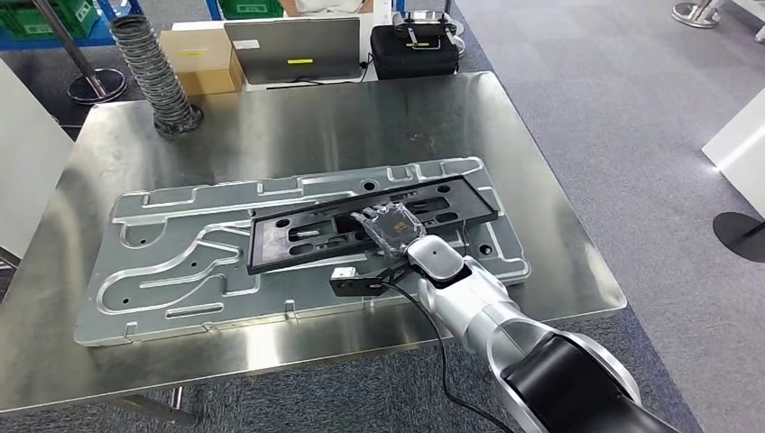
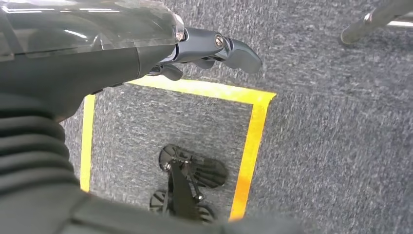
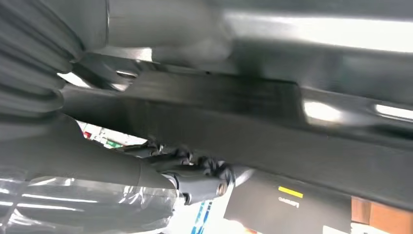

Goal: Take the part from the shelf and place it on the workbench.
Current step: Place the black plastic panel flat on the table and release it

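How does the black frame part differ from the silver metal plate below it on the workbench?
The black frame part is dark and matte; the silver metal plate is bright and reflective. The frame is smaller and lies on the plate, slightly skewed. The right hand rests on the frame, not the plate. Both are flat with cut-outs.

Beyond the fingertips, at the table's far edge, stand a corrugated grey hose (image 1: pixel 155 77), a cardboard box (image 1: pixel 202 59), an open laptop (image 1: pixel 294 50) and a black case (image 1: pixel 414 51) — green crates (image 1: pixel 56 18) behind. Below the hanging fingers, yellow floor tape (image 2: pixel 251 141) frames grey carpet (image 2: pixel 336 146).
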